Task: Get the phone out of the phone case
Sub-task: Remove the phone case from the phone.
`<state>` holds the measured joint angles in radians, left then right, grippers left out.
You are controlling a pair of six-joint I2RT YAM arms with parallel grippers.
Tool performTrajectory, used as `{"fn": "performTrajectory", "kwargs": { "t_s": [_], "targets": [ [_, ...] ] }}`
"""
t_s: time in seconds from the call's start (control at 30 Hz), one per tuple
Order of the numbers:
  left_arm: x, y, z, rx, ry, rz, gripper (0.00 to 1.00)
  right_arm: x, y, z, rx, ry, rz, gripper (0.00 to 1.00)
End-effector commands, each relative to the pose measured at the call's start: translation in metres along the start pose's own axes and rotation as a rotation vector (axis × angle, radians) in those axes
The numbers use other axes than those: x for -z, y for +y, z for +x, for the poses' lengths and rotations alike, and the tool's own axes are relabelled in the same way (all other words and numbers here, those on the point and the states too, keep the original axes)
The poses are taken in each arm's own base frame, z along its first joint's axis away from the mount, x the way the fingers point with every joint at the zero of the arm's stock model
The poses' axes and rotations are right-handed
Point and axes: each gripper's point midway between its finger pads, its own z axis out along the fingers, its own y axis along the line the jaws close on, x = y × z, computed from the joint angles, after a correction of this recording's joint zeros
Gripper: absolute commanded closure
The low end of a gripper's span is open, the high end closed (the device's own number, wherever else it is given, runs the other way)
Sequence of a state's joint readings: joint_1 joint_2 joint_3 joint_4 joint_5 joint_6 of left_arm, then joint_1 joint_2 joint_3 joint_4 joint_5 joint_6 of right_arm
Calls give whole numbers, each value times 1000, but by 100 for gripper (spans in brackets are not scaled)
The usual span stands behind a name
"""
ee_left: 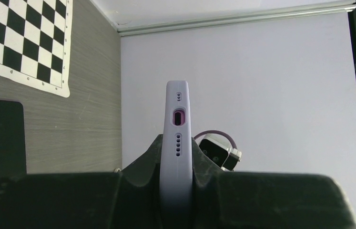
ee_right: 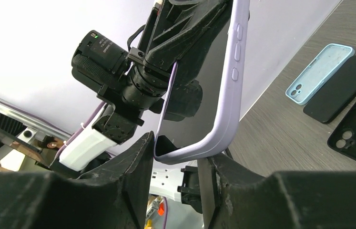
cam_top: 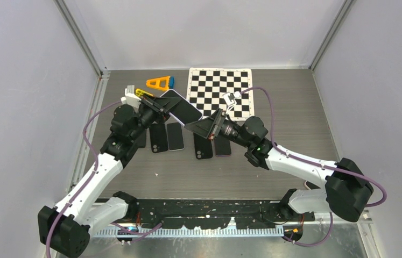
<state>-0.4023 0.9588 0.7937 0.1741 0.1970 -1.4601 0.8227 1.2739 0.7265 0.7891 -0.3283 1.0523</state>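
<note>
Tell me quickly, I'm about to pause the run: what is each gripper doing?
Left gripper: closed on the lavender phone case.
Right gripper: fingers straddle the case's corner; grip cannot be told.

I work in a lab test cell: plain pale walls [cam_top: 204,32] and aluminium rails [cam_top: 79,35] enclose a grey table [cam_top: 295,107], with a checkerboard calibration mat [cam_top: 212,86] on it.
</note>
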Motion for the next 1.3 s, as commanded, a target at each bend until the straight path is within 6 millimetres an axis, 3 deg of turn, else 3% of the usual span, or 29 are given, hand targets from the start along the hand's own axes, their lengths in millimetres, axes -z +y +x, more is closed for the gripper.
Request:
{"fn": "performTrajectory", "kwargs": {
  "t_s": [0.0, 0.1, 0.17, 0.3, 0.33, 0.47, 0.6, 0.83, 1.13, 1.27],
  "targets": [
    [8, -47, -1, 9, 2, 114, 100, -2, 19, -6, 43, -18, -78, 59],
    [8, -46, 0, 14, 13, 89, 100, -3, 16, -2, 47, -6, -76, 61],
    [10, -49, 1, 22, 18, 98, 100, -3, 10, -1, 51, -8, -64, 69],
    [11, -46, 5, 57, 41, 59, 100, -2, 2, 3, 112, 2, -51, 97],
    [11, -44, 7, 77, 56, 44, 100, -1, -5, 6, 129, 12, -28, 98],
    [9, -51, 21, 205, 154, 77, 100, 2, -38, 16, 328, 70, 66, 99],
    [8, -46, 28, 292, 201, 76, 100, 6, -55, 23, 444, 121, 105, 99],
    [13, -45, 27, 347, 195, 79, 100, 14, -86, 23, 523, 137, 222, 99],
    [12, -54, 27, 433, 226, 139, 100, 19, -108, 20, 518, 106, 310, 99],
    [11, -50, 23, 430, 207, 139, 100, 20, -95, 17, 490, 76, 279, 99]
  ]
}}
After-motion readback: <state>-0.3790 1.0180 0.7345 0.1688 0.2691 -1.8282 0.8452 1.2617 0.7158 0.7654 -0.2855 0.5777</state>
